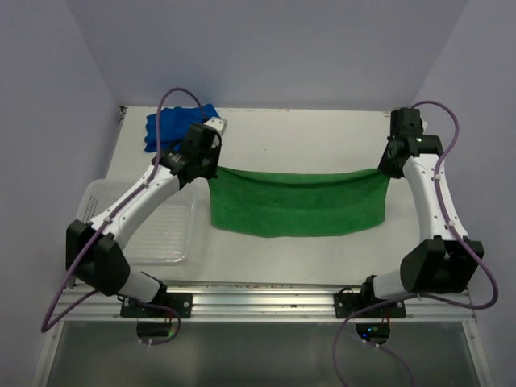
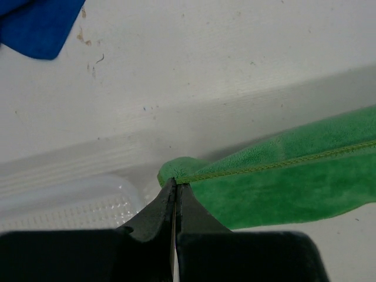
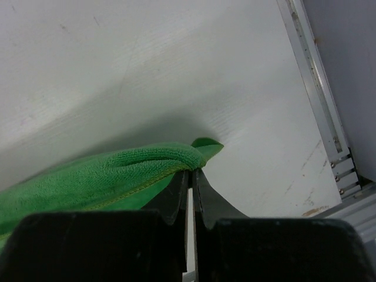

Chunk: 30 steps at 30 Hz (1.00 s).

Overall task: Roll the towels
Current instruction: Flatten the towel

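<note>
**Green towel (image 1: 298, 205): laying flat for rolling**

Hanging stretched across the table (image 1: 322, 133), far corners pinched by left claw (image 2: 175, 187) and right claw (image 3: 192, 173), both clamped shut on cloth. Likely calling for lowering both corners together, pulling evenly, steering off the basket (image 1: 97, 201). Blue towel (image 1: 173, 127) lying bunched at the far-left corner, untouched.

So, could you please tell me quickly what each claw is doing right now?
Left claw: shut on the green towel.
Right claw: shut on the green towel.
</note>
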Motion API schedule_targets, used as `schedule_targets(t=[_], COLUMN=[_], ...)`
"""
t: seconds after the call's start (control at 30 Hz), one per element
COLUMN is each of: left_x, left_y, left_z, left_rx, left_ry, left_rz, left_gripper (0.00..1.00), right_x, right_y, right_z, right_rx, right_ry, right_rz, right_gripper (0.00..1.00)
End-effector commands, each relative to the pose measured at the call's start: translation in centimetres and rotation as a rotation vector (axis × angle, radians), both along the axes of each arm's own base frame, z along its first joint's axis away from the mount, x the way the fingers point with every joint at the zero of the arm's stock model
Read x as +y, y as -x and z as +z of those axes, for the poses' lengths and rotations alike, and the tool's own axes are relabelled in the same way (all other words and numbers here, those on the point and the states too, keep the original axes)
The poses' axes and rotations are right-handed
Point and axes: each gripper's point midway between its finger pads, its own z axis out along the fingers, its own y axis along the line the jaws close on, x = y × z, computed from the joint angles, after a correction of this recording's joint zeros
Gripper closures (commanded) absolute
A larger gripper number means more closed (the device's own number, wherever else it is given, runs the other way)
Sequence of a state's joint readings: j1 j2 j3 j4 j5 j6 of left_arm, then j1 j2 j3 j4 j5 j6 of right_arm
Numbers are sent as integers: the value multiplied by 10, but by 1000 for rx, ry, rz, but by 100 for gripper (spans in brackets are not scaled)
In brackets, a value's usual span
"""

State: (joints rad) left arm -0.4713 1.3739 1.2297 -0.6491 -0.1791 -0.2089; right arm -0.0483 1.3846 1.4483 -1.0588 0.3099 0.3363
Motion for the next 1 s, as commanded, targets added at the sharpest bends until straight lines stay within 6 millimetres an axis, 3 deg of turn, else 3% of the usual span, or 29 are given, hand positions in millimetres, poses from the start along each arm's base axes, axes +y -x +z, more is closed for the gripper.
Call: schedule_targets(t=[0.0,0.2,0.37,0.5,0.57,0.7,0.87,0.93,0.97], left_x=[-7,-16,-8,-8,-10,-12,-2,2,4], left_y=[-61,-120,-148,-163,-165,-154,-122,-112,-103], left_z=[20,-1,-18,-22,-21,9,63,79,77], left_rx=[-110,-94,-88,-92,-96,-171,-274,-314,-313], left_ry=[-48,-86,-95,-58,-48,9,73,93,98], left_rz=[40,53,74,68,53,38,48,59,59], left_gripper=[100,100,100,100,100,100,100,100,100], right_x=[-15,-26,-40,-48,-48,-39,-28,-24,-22], right_y=[-48,-97,-118,-132,-135,-126,-97,-84,-80], right_z=[-3,-31,-49,-49,-48,-31,19,33,39], right_rx=[-106,-114,-105,-128,-134,-187,-296,-328,-344], right_ry=[45,56,63,52,49,17,-8,-21,-27], right_rz=[-56,-79,-100,-111,-107,-84,-61,-53,-54], right_gripper=[100,100,100,100,100,100,100,100,100])
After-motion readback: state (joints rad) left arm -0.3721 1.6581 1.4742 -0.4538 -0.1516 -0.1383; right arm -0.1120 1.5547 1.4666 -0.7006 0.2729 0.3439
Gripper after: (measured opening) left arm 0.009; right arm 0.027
